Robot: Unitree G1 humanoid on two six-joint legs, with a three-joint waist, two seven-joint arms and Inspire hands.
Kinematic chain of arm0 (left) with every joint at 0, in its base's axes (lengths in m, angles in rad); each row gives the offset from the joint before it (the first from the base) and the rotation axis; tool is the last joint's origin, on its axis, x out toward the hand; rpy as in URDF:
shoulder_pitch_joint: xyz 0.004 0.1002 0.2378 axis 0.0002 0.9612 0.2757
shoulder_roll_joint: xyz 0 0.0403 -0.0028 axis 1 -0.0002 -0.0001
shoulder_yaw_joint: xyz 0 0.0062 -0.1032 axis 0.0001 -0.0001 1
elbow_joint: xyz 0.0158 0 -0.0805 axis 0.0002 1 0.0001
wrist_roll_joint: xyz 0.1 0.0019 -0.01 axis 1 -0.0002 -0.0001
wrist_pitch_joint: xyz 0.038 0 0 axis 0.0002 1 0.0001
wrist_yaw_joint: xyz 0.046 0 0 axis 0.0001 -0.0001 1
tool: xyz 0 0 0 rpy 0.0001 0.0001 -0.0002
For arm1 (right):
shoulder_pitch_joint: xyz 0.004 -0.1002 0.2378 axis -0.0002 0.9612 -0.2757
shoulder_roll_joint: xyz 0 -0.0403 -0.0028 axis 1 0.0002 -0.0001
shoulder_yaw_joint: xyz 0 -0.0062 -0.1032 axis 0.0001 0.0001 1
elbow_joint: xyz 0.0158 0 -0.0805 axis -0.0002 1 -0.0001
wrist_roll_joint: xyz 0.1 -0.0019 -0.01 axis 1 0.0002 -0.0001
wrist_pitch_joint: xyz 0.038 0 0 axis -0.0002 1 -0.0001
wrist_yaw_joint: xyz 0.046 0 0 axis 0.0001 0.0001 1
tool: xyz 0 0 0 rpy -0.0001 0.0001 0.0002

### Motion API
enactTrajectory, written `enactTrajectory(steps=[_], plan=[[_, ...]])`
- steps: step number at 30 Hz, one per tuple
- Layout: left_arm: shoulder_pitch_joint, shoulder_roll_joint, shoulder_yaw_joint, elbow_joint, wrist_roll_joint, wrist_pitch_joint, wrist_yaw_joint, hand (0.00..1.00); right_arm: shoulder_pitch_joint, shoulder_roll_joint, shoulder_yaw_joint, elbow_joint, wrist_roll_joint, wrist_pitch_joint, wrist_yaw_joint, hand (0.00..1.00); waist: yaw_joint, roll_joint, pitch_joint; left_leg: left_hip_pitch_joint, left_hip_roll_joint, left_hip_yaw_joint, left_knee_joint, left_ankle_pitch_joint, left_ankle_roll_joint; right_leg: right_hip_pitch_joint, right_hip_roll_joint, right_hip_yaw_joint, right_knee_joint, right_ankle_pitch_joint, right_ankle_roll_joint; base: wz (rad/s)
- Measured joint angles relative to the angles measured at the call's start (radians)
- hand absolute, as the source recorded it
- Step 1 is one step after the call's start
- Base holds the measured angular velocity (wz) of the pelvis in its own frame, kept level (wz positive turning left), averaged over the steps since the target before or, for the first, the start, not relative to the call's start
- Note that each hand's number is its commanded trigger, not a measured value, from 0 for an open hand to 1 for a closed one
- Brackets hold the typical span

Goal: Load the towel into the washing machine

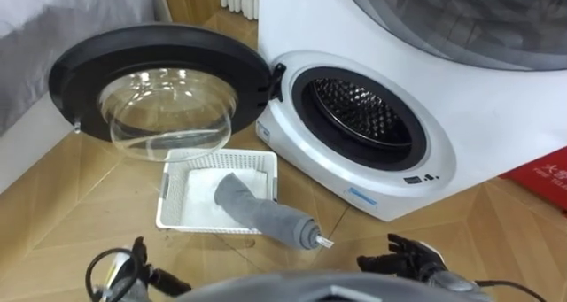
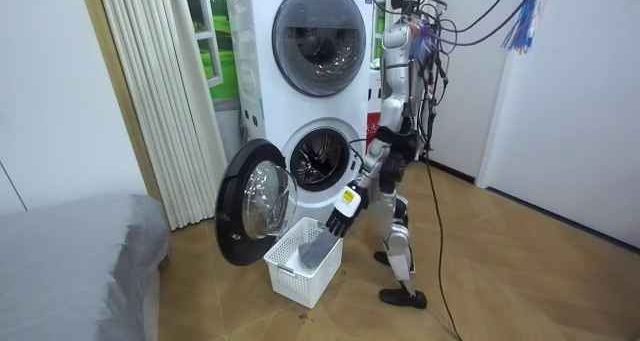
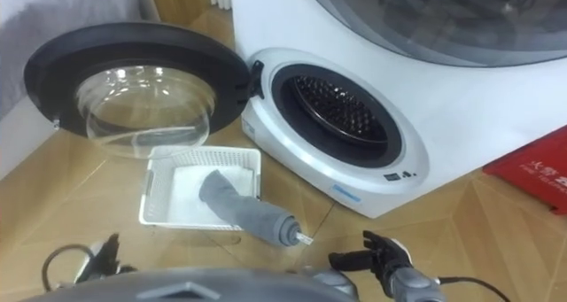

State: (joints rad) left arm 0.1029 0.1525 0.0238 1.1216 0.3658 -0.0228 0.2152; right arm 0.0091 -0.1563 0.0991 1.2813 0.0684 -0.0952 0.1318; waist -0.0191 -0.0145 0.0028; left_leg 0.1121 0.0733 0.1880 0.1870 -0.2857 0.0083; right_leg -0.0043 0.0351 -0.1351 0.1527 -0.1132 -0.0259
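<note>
Grey towel [image 1: 257, 212] lies in white basket [image 1: 170, 205], end over rim; washing machine [image 1: 496, 134] door [image 1: 80, 67] open. Right hand [image 1: 412, 253] loosely open, empty; left hand [image 1: 135, 256]: open, empty.

Beside the washing machine [image 2: 310, 101] the robot's frame is pale silver-grey, with black joints at hip and knee and 2 black feet. Level with the washing machine's upper window, its head and shoulders carry a tangle of dark cables. 1 thin dark cable trails across the floor away from the washing machine. A small yellow-white tag sits at 1 wrist. Seen from the head, facing the washing machine, a smooth grey rounded chest shell lies along the near edge. The left hand [image 1: 133, 265] is dark, with a looped black cable beside it. The right hand [image 1: 409, 251] is black-fingered on a grey wrist.
</note>
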Motion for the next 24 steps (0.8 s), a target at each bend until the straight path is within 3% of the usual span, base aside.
enactTrajectory(steps=[4, 7, 12, 14, 18, 20, 24], plan=[[-0.063, -0.002, -0.043, 0.002, 0.001, -0.034, 0.000, 0.00, -0.035, 0.003, 0.020, 0.014, -0.009, 0.000, 0.003, 0.00, -0.003, 0.009, 0.0017, -0.040, 0.000, -0.002, 0.014, 0.000, 0.000, -0.035, -0.004, -0.006, 0.004, 0.006, -0.005, -0.01], [-0.099, -0.008, -0.088, 0.003, 0.021, -0.048, 0.000, 0.00, -0.067, 0.005, 0.039, 0.029, -0.017, -0.001, 0.004, 0.00, -0.004, 0.019, 0.0093, -0.069, -0.002, -0.001, 0.017, 0.003, -0.001, -0.062, 0.000, -0.004, 0.001, 0.016, -0.008, -0.06], [-0.198, -0.021, -0.142, 0.031, 0.075, -0.053, 0.008, 0.00, -0.122, 0.006, 0.104, 0.048, -0.018, -0.003, 0.011, 0.00, -0.010, 0.017, 0.0114, -0.142, -0.009, -0.002, 0.018, 0.023, 0.000, -0.145, -0.011, -0.003, 0.024, 0.022, -0.014, 0.00], [-0.246, -0.036, -0.162, 0.055, 0.106, -0.058, 0.015, 0.00, -0.154, 0.011, 0.128, 0.059, -0.018, -0.004, 0.012, 0.00, -0.014, 0.019, 0.0170, -0.168, -0.012, -0.001, 0.018, 0.029, 0.001, -0.175, -0.016, -0.003, 0.038, 0.022, -0.015, 0.00], [-0.344, -0.060, -0.186, 0.101, 0.171, -0.078, 0.017, 0.00, -0.221, 0.033, 0.156, 0.080, -0.026, -0.004, 0.016, 0.00, -0.032, 0.013, 0.0389, -0.244, -0.015, -0.004, 0.062, 0.030, 0.002, -0.258, -0.027, -0.005, 0.090, 0.023, -0.015, 0.02], [-0.427, -0.059, -0.186, 0.143, 0.220, -0.097, 0.021, 0.00, -0.262, 0.039, 0.157, 0.082, -0.034, -0.005, 0.015, 0.00, -0.038, 0.005, 0.0608, -0.311, -0.018, -0.010, 0.100, 0.030, 0.002, -0.317, -0.036, -0.005, 0.113, 0.024, -0.017, 0.05], [-0.482, -0.059, -0.195, 0.181, 0.237, -0.108, 0.044, 0.00, -0.293, 0.048, 0.191, 0.079, -0.027, -0.007, -0.007, 0.00, -0.048, 0.008, 0.0680, -0.407, -0.018, -0.010, 0.160, 0.029, 0.003, -0.411, -0.047, -0.003, 0.163, 0.025, -0.020, 0.00]])
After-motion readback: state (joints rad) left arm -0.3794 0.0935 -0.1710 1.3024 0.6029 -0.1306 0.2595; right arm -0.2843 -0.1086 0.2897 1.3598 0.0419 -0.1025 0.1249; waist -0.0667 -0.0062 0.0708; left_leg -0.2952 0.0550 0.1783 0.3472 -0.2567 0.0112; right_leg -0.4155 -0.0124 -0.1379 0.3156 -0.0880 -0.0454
